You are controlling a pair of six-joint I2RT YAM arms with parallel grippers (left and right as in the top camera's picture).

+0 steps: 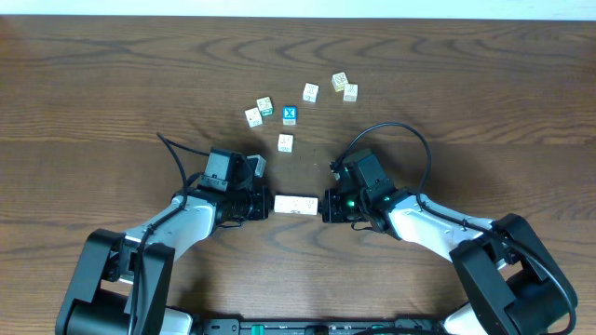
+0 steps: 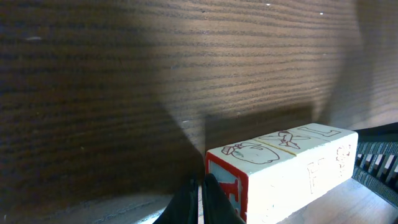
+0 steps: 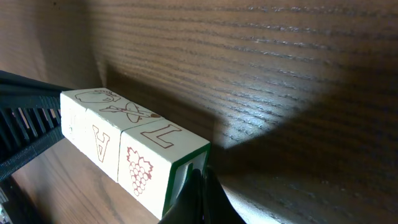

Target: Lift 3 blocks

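The left claw (image 1: 268, 205) has its fingers pressed flat together, and so does the right claw (image 1: 325, 207); neither has anything between its jaws. The three blocks (image 1: 296, 204) lie end to end as one short cream bar directly between the two claws, each closed tip butting against one end of the bar. From the left wrist, the shut tip (image 2: 200, 198) touches the red-bordered end face, and the bar (image 2: 286, 162) runs away from it to the ribbed finger (image 2: 375, 163) of the opposite claw. From the right wrist, the shut tip (image 3: 200, 196) meets the green-bordered end face, and the bar (image 3: 124, 146) stretches off to the other claw's ribbed finger (image 3: 25, 134); its side shows grapes and a letter A. A shadow falls on the table (image 1: 93, 84) beyond the bar, but I cannot tell whether the bar is clear of the wood. Well ahead of both claws sit loose cubes, among them a blue X cube (image 1: 290, 114) and, nearest the claws, a pale cube (image 1: 285, 142).
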